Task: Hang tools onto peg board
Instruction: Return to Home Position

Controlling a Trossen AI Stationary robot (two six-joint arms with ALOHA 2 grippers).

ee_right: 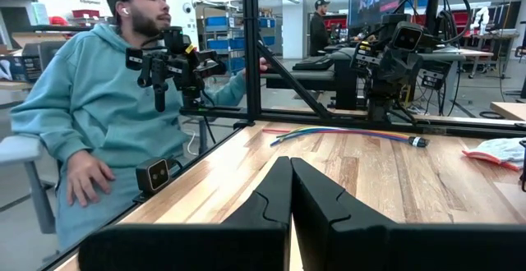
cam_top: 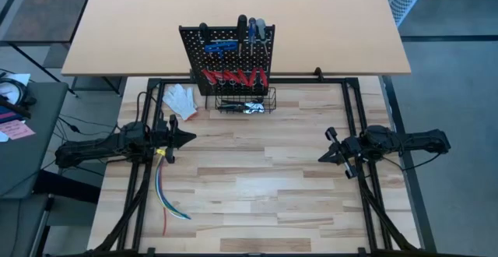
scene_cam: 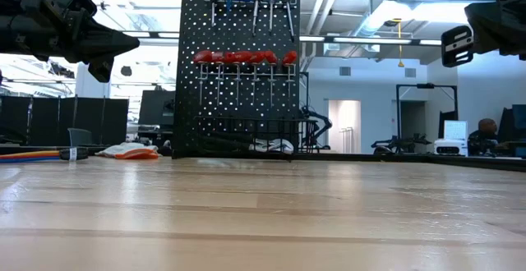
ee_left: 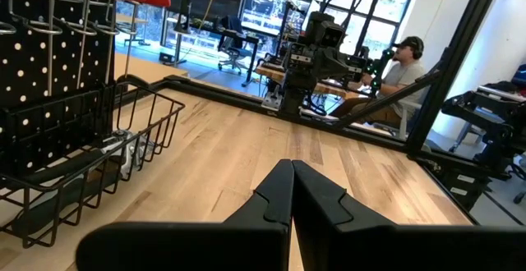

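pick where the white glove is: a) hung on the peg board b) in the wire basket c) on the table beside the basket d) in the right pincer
c: the white glove lies on the table just outside the wire basket, on the left arm's side.

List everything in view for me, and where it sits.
Peg board: one, black, upright at table's far edge.
Red-handled tools: several, red, hung in a row mid-board.
Blue-handled tool: one, blue, higher up.
Dark-handled tools: few, dark, board's top.
Wire basket: one, black, at the board's foot.
Glove: one, white, left of board.
Wire bundle: one, multicoloured, by left arm.
Table: one, light wood.
Person: one, teal hoodie, beside the table.
Left gripper: one, dark, shut, over table's left.
Right gripper: one, dark, shut, over table's right.
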